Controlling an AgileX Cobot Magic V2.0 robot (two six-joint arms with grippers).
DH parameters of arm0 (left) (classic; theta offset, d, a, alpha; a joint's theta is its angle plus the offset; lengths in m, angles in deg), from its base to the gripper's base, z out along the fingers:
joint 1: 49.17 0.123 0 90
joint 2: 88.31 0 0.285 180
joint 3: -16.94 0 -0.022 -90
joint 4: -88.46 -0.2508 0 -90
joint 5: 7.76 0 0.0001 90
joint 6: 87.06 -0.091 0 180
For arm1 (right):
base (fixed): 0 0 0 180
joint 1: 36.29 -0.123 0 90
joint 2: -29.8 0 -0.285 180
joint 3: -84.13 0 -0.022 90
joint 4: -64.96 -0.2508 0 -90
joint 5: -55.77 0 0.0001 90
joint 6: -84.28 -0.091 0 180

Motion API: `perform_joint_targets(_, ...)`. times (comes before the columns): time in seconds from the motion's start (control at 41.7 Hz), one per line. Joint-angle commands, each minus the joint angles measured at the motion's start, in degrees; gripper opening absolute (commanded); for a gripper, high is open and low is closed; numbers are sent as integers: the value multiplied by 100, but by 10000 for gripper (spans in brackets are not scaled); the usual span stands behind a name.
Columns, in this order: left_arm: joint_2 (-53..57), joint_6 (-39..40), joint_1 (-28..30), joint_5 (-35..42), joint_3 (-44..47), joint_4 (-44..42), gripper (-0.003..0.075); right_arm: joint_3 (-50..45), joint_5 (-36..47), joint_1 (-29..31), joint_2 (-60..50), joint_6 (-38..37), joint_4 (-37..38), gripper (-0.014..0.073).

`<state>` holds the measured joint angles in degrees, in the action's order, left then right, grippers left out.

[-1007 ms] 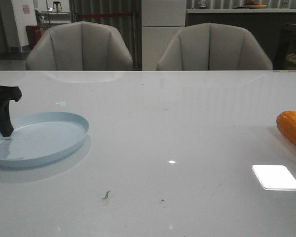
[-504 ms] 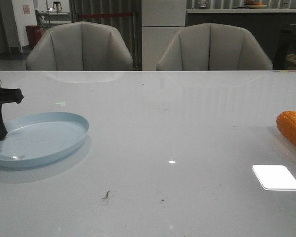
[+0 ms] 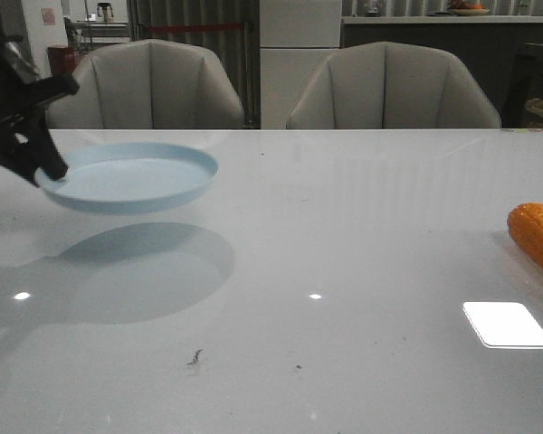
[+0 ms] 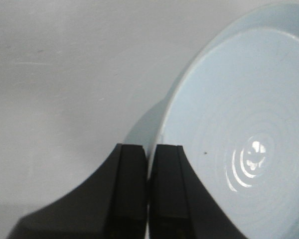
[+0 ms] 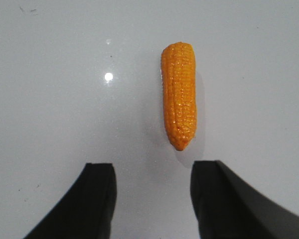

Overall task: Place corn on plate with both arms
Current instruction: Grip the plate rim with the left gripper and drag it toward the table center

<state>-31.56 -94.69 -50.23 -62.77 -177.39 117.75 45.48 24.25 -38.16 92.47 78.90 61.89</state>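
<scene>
The pale blue plate (image 3: pixel 131 176) hangs in the air above the table at the left, nearly level, with its shadow on the table below. My left gripper (image 3: pixel 52 170) is shut on the plate's left rim; in the left wrist view the plate (image 4: pixel 244 124) is pinched between the closed fingers of the gripper (image 4: pixel 149 152). The orange corn (image 3: pixel 537 235) lies on the table at the right edge. In the right wrist view the corn (image 5: pixel 179 94) lies just beyond my open, empty right gripper (image 5: pixel 152 172). The right gripper is out of the front view.
Two grey chairs (image 3: pixel 149 86) stand behind the table's far edge. A bright light patch (image 3: pixel 505 324) reflects on the white table (image 3: pixel 344 235) near the front right. Small dark specks (image 3: pixel 195 358) lie near the front.
My left gripper has lifted the plate off the table and carried it up and to the right. The corn has not moved.
</scene>
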Motion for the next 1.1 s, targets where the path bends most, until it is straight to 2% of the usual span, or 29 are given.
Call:
perform_joint_targets(0.0, 318, -7, -142, 15, -320, 1013, 94, 197, 319, 22, -35, 36, -11, 455)
perform_joint_targets(0.144, 318, -7, -434, 134, -317, 1612, 94, 197, 319, 22, -35, 36, -11, 455)
perform_joint_targets(0.336, 255, -7, -1006, 267, -317, 1627, 94, 197, 319, 22, -35, 36, -11, 455)
perform_joint_targets(0.695, -253, -7, -1907, 271, -317, 1257, 94, 197, 309, 22, -35, 36, -11, 455)
perform_joint_targets(1.079, -673, -7, -2206, 212, -317, 518, 101, 197, 292, 22, -35, 36, -11, 455)
